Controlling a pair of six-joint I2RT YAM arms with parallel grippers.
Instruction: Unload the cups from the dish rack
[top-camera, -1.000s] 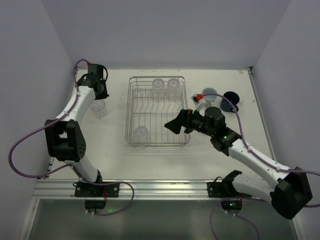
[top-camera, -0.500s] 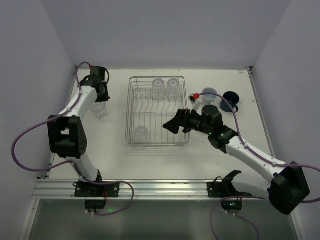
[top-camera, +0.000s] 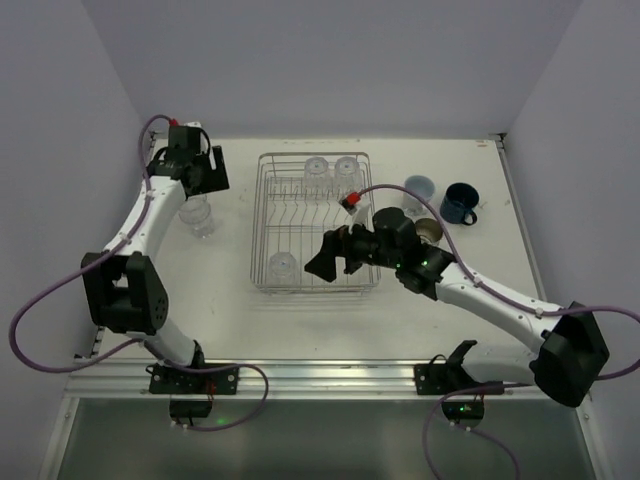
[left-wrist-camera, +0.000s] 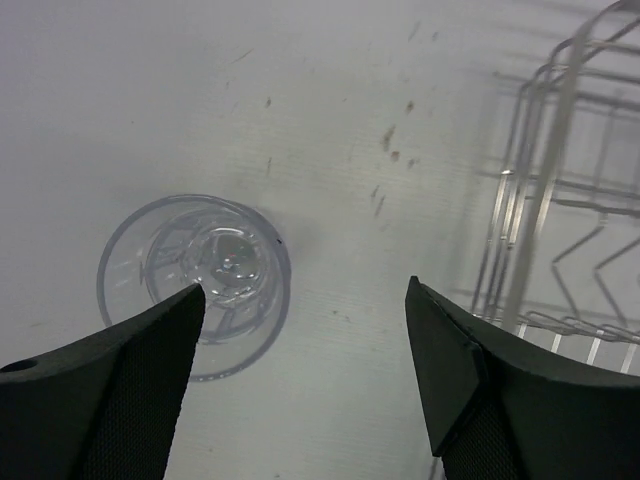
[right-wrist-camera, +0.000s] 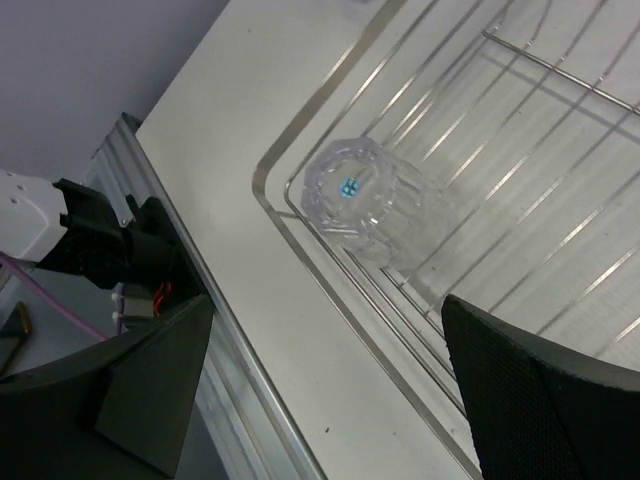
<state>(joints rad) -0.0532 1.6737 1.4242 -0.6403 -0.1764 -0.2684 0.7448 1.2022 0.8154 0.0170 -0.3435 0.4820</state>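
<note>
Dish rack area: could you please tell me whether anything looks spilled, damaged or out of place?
Nothing looks spilled or broken. The only oddity is a scatter of small dark specks on the table, between the clear tumbler and the dish rack.

Clear tumbler (left-wrist-camera: 215, 270) on table (left-wrist-camera: 330, 90), beside rack (left-wrist-camera: 545, 200)

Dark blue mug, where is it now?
Top view: the dark blue mug sits far right, beside the pale blue cup, outside the dish rack.
</note>
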